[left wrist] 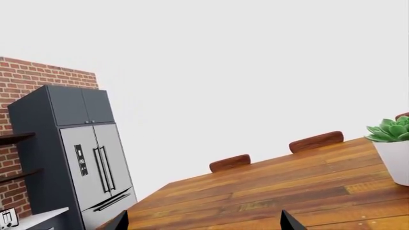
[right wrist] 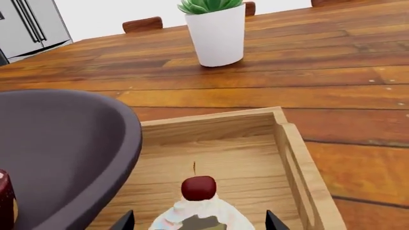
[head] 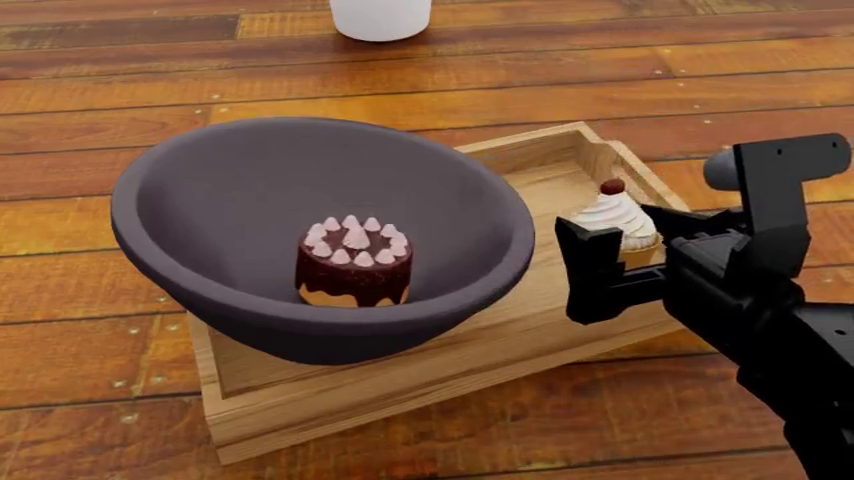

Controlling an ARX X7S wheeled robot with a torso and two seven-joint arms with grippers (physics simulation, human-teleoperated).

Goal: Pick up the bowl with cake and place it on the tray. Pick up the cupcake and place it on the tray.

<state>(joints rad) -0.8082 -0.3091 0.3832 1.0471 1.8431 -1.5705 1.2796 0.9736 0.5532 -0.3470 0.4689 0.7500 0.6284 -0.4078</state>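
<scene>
The bowl is seen resting in the tray, filling most of it and overhanging its left side; the cake is held upright at the bowl's bottom; the cupcake is found in the tray's right end, just beside the bowl, with the right gripper spread open around it; whether the wrapper is touched cannot be told; the left gripper is pointed away over the table, fingertips apart, nothing between them; a potted plant is seen beyond the tray.
</scene>
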